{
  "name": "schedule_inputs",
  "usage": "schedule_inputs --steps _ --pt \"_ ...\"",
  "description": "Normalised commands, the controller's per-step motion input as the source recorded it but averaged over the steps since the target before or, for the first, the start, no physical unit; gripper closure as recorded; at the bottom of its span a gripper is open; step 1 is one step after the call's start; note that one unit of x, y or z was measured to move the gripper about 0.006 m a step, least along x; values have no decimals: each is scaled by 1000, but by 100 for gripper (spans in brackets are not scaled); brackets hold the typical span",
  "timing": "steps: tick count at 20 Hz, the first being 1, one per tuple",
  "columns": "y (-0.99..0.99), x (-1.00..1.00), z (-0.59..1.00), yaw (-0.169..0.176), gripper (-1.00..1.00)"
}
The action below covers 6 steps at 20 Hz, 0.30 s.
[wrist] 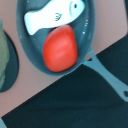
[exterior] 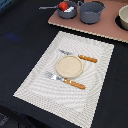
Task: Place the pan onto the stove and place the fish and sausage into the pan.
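While the gripper itself shows in neither view, so its opening cannot be told, the pan sits on the stove holding the fish and sausage, the grey pot just beside it.

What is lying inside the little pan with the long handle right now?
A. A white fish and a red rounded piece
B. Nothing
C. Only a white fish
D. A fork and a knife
A: the wrist view shows the fish and the sausage side by side inside the pan.
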Motion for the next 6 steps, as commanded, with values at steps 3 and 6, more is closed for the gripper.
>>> schedule_inputs --steps 3,6 --pt "0 0 0 0 -100" --pt "0 0 0 0 -100"
